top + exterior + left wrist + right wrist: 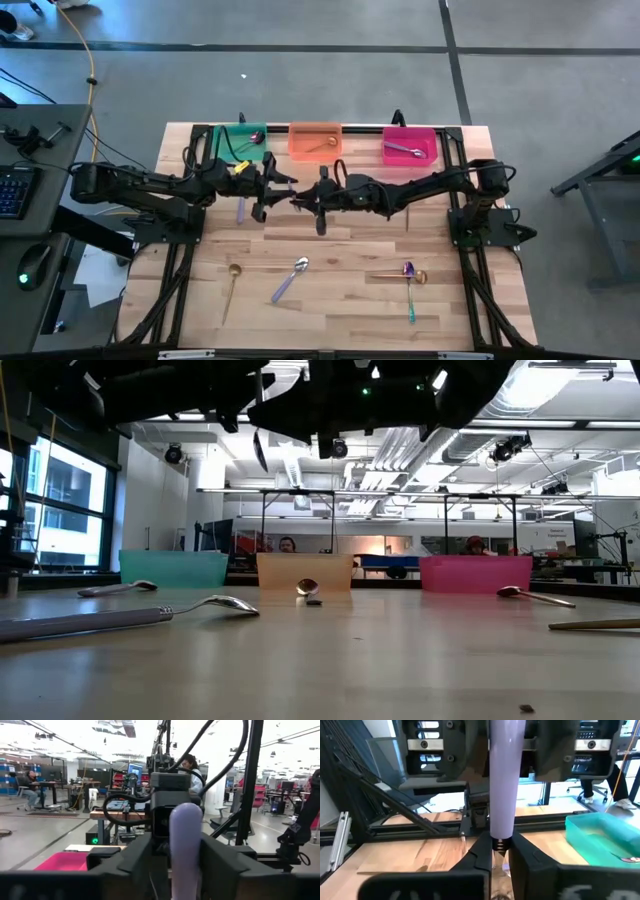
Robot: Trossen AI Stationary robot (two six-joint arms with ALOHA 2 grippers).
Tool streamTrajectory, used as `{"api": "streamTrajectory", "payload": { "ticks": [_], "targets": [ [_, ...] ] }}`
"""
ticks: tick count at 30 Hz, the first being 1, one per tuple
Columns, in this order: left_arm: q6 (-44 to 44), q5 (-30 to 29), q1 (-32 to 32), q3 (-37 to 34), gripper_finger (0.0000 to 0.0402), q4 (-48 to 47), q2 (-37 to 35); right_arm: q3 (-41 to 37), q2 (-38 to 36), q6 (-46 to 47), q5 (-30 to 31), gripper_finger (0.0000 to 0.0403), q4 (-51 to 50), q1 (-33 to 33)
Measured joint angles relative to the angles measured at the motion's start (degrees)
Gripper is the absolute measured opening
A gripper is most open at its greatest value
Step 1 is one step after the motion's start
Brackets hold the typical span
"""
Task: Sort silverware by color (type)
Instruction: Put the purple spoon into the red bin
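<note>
My left gripper (278, 192) and right gripper (308, 197) meet tip to tip above the table's middle, the left opening and the right shut on one lavender-handled utensil (502, 780) that spans between them, lifted clear. Its bowl end hangs below my right gripper's fingers. On the table lie a gold spoon (231, 282), a silver spoon with a lavender handle (290, 279), a purple spoon with a teal handle (410, 290) across a gold one (395, 276), and another lavender handle (240, 209) under the left arm. One spoon lies in each bin. My left gripper is letting go of the lavender handle (186, 865) between its two fingers (135, 862), some way back from the rounded free end (186, 812), which points up. My right gripper pinches the handle near the bowl end between its fingertips (482, 855), coming level from the table's right.
The green bin (222, 140), orange bin (315, 130) and pink bin (410, 133) stand in a row along the far edge. Bare wood lies between the bins and the spoons near the front edge. People sit at desks in the room beyond.
</note>
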Motion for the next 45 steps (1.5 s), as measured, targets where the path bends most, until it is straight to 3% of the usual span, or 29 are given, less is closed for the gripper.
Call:
{"api": "streamTrajectory", "payload": {
  "ticks": [5, 13, 17, 22, 28, 33, 41, 45],
  "targets": [
    [2.54, -0.16, 0.25, 0.0, 0.0203, -1.14, -0.3, -0.02, -3.14, -0.72, 3.52, 0.0009, -6.8, -0.46],
    [5.03, -2.08, 1.09, 0.04, 0.0209, -7.71, -0.44, -0.01, -17.08, -6.29, 12.61, 0.0009, -36.4, -5.56],
    [5.87, -2.02, 0.81, 0.04, 0.0209, -11.56, -0.44, 0.0, -23.91, -9.96, 21.81, 0.0008, -58.17, -12.61],
    [5.8, -1.96, 0.14, 0.04, 0.0209, -14.21, -0.44, -1.71, -26.96, -19.31, 23.0, 0.0008, -73.75, -26.2],
    [5.39, -1.91, -1.32, 0.04, 0.0209, -17.24, -0.44, -9.45, -26.61, -31.66, 18.26, 0.0008, -68.58, -41.42],
    [5.33, -1.88, -2.1, 0.04, 0.0209, -18.28, -0.44, -17.59, -26.63, -37.42, 15.76, 0.0008, -61.91, -49.21],
    [5.45, -2.59, -1.56, 0.04, 0.0209, -18.12, -0.44, -23.58, -26.63, -38.5, 13.4, 0.001, -57.79, -53.51],
    [5.46, -2.6, -1.55, 0.04, 0.0209, -18.01, -0.44, -23.91, -26.63, -37.39, 13.21, 0.0039, -55.24, -53.46]
  ]
}}
